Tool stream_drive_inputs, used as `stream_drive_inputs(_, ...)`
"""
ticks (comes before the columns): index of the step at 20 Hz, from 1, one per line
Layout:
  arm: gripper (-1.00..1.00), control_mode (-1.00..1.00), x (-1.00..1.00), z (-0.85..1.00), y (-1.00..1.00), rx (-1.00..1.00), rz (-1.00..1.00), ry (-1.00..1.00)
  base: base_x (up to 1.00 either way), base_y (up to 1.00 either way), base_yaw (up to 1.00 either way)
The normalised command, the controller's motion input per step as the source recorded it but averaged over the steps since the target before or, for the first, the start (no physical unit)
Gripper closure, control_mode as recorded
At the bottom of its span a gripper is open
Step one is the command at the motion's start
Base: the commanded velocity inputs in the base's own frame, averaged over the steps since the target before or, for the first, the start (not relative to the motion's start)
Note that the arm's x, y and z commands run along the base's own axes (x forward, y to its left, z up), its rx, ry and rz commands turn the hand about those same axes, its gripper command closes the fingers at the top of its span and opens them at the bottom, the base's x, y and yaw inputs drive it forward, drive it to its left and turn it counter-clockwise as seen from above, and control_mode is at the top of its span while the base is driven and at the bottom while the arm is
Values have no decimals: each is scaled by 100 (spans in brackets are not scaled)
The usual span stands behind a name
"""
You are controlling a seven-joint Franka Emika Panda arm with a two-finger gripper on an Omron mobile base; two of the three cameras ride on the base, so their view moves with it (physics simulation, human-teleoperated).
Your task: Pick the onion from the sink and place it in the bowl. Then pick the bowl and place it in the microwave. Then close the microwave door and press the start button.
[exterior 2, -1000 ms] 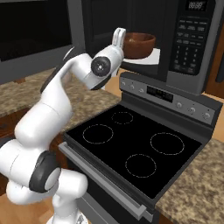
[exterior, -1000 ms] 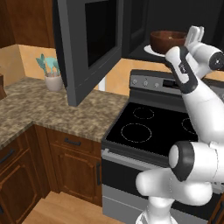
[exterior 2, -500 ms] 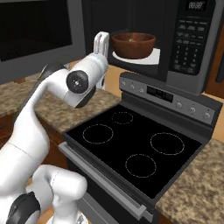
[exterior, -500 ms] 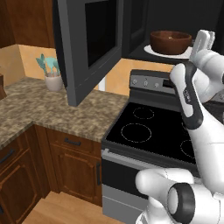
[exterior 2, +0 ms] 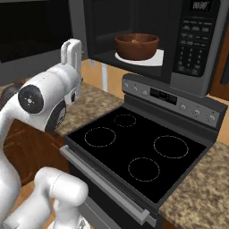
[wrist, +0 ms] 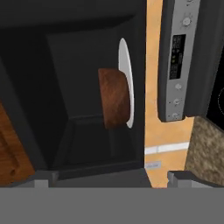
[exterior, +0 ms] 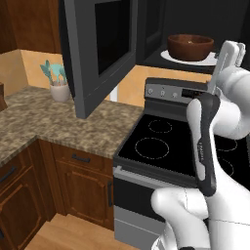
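Note:
The reddish-brown bowl [exterior: 190, 47] [exterior 2: 136, 44] [wrist: 114, 98] rests on the white turntable plate [exterior 2: 154, 57] inside the open black microwave [exterior 2: 192, 44]. The onion is hidden and the sink is out of view. The microwave door [exterior: 97, 53] [exterior 2: 36, 31] stands swung wide open to the left. My gripper [exterior: 233, 49] [exterior 2: 71, 49] [wrist: 111, 175] is open and holds nothing. It points up and hangs in front of the cavity, well clear of the bowl, roughly level with the microwave's bottom edge.
A black glass cooktop [exterior: 161, 146] [exterior 2: 134, 152] with a grey control panel [exterior 2: 174, 96] lies below the microwave. A speckled granite counter [exterior: 49, 127] runs to the left and carries a teal-leaved plant in a white pot. Brown wooden cabinets [exterior: 73, 176] sit under it.
My hand has drawn back out of the microwave opening, away from the bowl. The bowl stays on the plate and the jaws remain open.

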Motion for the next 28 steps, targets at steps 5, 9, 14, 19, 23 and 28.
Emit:
stream_drive_inputs(5,-100,-100,-84,11,86,0,-3,1,0,0,0)
stream_drive_inputs(9,-100,-100,-74,5,80,0,-3,1,0,0,0)
stream_drive_inputs(14,-100,-100,-57,0,86,0,-4,3,0,0,0)
stream_drive_inputs(19,-100,-100,-7,-13,100,0,-8,1,0,0,0)
stream_drive_inputs(23,-100,-100,-21,-21,88,0,-4,-7,0,0,0)
stream_drive_inputs(28,-100,-100,-9,-23,71,4,3,-1,0,0,0)
